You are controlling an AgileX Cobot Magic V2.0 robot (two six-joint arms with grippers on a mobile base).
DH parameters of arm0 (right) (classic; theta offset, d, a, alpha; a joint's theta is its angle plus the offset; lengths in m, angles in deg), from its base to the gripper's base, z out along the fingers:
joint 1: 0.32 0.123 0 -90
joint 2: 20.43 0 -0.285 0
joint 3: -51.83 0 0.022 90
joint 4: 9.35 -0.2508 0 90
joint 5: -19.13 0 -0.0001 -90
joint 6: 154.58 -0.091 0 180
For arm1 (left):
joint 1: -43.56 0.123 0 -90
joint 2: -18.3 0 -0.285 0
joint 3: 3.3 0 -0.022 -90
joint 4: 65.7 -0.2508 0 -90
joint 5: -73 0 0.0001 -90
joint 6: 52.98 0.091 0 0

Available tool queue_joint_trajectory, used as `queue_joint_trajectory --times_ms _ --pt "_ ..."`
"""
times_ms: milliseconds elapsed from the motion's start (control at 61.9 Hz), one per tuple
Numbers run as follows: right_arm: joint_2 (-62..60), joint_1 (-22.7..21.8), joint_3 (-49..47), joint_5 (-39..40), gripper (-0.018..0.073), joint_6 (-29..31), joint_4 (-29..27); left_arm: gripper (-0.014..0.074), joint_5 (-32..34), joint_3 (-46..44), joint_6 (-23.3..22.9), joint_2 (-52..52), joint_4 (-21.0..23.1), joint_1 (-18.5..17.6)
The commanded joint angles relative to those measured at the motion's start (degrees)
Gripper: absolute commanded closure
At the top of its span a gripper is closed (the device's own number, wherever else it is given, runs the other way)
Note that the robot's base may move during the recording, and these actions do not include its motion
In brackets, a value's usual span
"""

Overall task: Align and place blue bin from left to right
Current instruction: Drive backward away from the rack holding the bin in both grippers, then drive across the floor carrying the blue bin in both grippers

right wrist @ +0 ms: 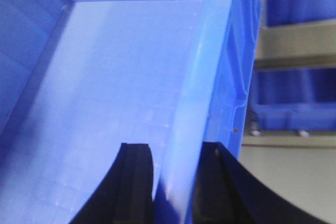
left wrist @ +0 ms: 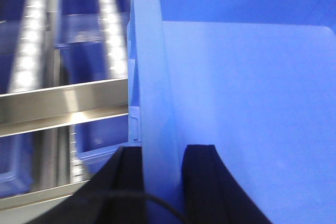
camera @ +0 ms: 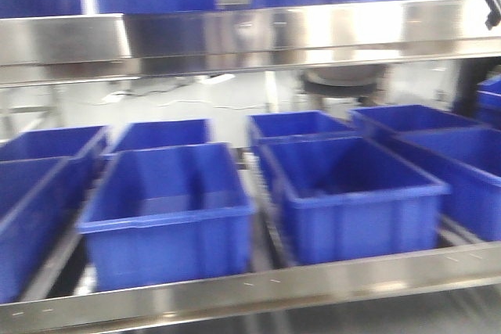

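Observation:
The blue bin [left wrist: 247,103] fills most of the left wrist view, a light-blue crate seen from inside, with a ribbed corner on its outer side. My left gripper [left wrist: 164,153] is shut on its left wall, one black finger [left wrist: 128,182] outside and the other inside. In the right wrist view the same blue bin [right wrist: 115,77] shows its pale floor and right wall. My right gripper [right wrist: 176,150] is shut on that wall, with one finger [right wrist: 215,187] on the outer side. Neither gripper shows in the front view.
A steel rack faces me, with its upper rail [camera: 250,37] and front lower rail [camera: 250,287]. Several darker blue bins sit on the lower level, two nearest [camera: 168,209] [camera: 352,193]. Roller tracks [left wrist: 31,35] and a steel beam [left wrist: 63,103] lie left of the held bin. Grey floor [right wrist: 294,182] lies right.

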Motion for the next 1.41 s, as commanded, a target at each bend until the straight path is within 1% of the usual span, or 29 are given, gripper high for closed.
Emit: queue_joint_trajectory --times_ms 0,1389 --pt "-1.17 0.94 -0.87 5.40 0.0619 2.36 -5.95 0.0571 8.71 -1.04 0.02 -1.02 4.58 -0.67" --pt "-1.17 0.94 -0.87 5.40 0.0619 2.36 -5.95 0.0571 8.71 -1.04 0.02 -1.02 4.58 -0.67"
